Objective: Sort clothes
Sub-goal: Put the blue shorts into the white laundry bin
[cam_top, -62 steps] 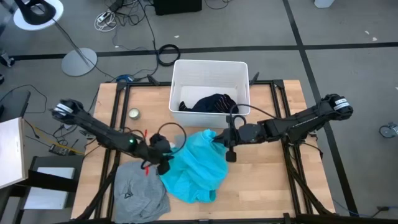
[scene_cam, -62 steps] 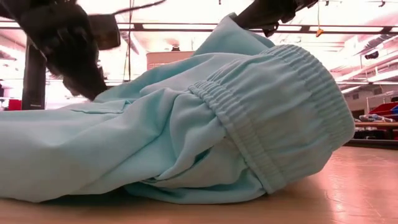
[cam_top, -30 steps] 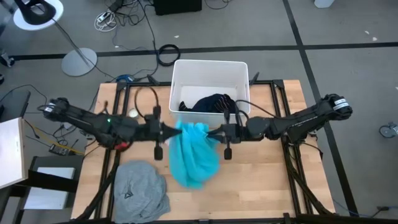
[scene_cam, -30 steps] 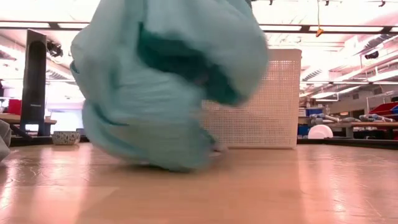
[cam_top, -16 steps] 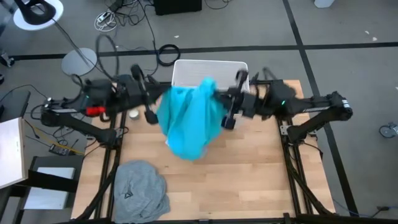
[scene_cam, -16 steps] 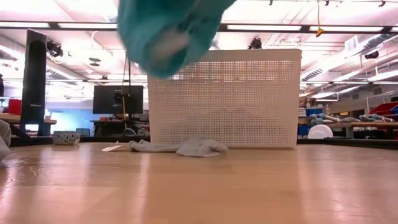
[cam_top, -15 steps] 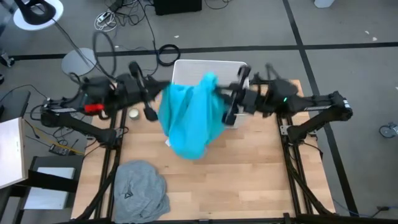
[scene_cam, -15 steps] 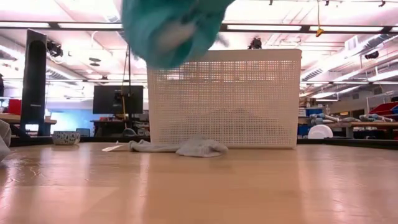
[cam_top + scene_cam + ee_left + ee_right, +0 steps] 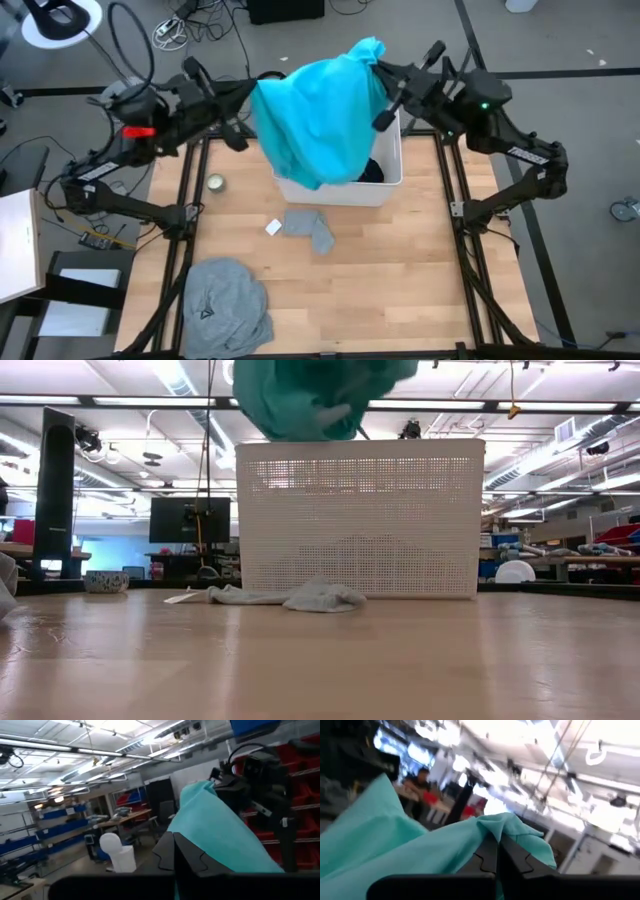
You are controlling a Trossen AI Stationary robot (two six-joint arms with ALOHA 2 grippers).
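The large turquoise garment (image 9: 320,120) hangs high over the white bin (image 9: 388,182), stretched between my two grippers. My left gripper (image 9: 250,88) is shut on its left upper end and my right gripper (image 9: 378,68) on its right upper end. In the low view the garment's lower end (image 9: 315,400) shows above the bin's wall (image 9: 360,520). A dark garment (image 9: 372,172) lies in the bin. A grey sock (image 9: 310,228) lies flat on the table in front of the bin. The grey shirt (image 9: 225,315) lies crumpled at the near left. My left gripper pinches a bunched upper edge of the turquoise garment (image 9: 192,845) between its two fingers, coming about level from the table's left. The cloth hangs below, clear of the table. My right gripper pinches a gathered fold at the garment's other upper end (image 9: 507,827) between its two fingers, coming from the table's right. The cloth runs across to the left gripper and hangs down over the bin, clear of the table.
A small white tag (image 9: 272,227) lies beside the sock. A small round dish (image 9: 213,182) sits at the table's left. Black frame rails (image 9: 190,200) run along both table sides. Bare wood spreads across the near half.
Both grippers have risen and gone toward the table's far edge, the right staying shut on the turquoise garment and the left having closed on it. The garment, whose lower end touched the table a second ago, is lifted clear and now hangs over the bin. The grey sock that it covered lies in the open.
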